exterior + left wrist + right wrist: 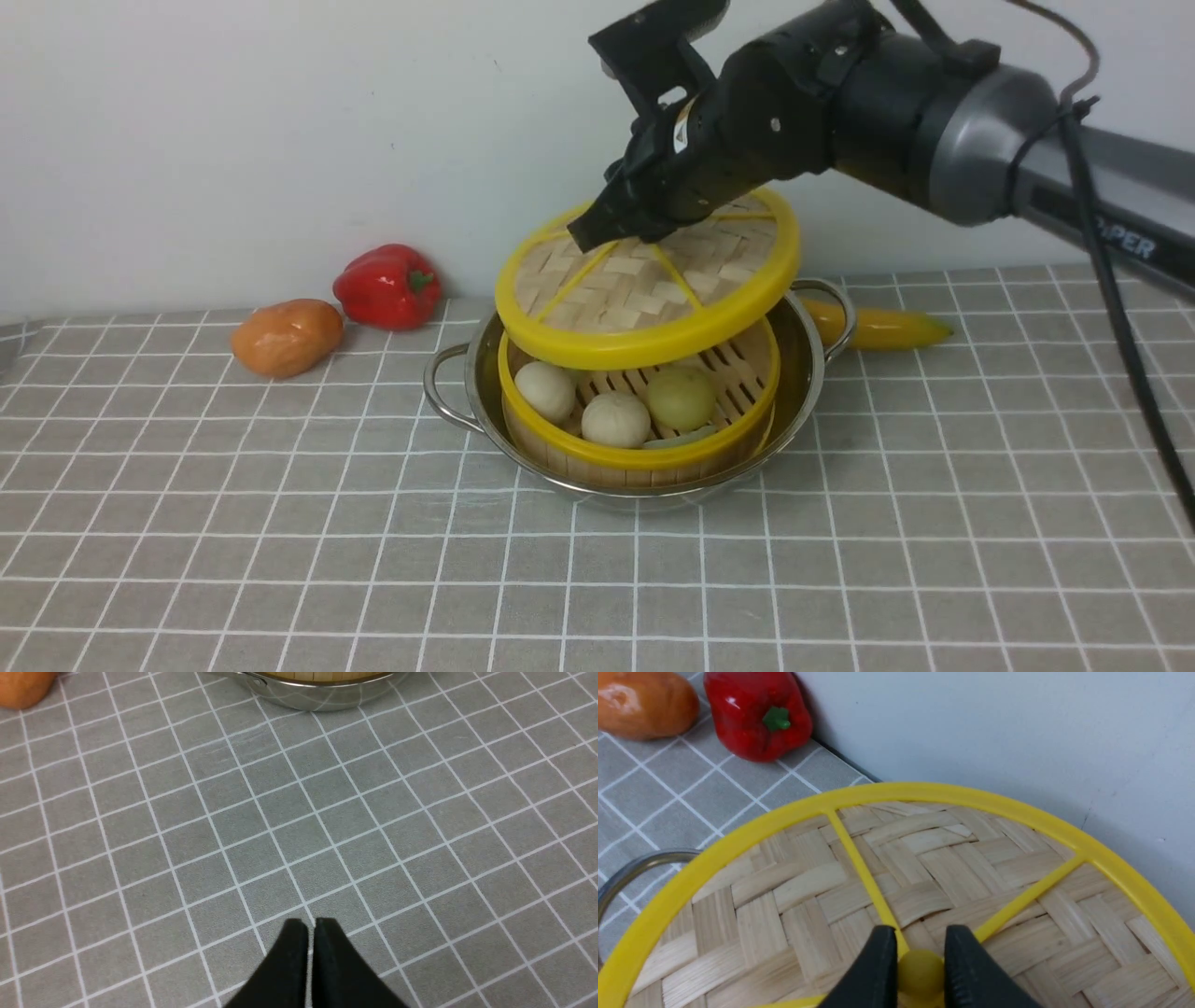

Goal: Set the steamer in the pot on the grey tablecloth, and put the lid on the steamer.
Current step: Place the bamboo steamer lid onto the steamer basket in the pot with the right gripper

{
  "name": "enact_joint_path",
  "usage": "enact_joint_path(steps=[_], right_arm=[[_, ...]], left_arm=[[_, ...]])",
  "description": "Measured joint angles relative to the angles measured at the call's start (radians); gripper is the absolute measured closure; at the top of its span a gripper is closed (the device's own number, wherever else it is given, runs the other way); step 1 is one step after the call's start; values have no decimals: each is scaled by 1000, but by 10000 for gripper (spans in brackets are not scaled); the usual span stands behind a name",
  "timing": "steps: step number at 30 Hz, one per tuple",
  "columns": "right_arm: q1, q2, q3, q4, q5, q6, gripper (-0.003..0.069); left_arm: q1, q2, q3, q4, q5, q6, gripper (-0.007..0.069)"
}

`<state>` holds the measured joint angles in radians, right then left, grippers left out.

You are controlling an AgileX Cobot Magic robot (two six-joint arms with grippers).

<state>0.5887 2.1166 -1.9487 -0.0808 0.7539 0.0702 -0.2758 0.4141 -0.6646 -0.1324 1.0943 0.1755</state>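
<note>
Front view: the steamer is seated in the pot on the grey tablecloth. The lid is held just above it, tilted, with its 2 o'clock edge raised, and is shifted slightly toward 12 o'clock. The right gripper is clamped at the lid's centre.

Left wrist view: the left gripper is seen pinched together and empty, well apart from the pot.

Right wrist view: the hub knob is squeezed between the jaws. Levelling and a straight descent are judged necessary.

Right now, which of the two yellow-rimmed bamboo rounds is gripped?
The flat woven-bamboo lid: the right gripper pinches its yellow centre hub; the slatted bamboo steamer basket sits free in the shiny steel pot.
</note>
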Motion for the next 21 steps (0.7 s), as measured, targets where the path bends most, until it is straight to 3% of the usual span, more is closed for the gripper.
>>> enact_joint_path(steps=[7,21], right_arm=[[0,3,1,-1,-68,22,518],[0,-132,3,-10,-10,25,518]], left_arm=[[0,0,0,31,0,0,602],[0,0,0,36,-40,0,602]])
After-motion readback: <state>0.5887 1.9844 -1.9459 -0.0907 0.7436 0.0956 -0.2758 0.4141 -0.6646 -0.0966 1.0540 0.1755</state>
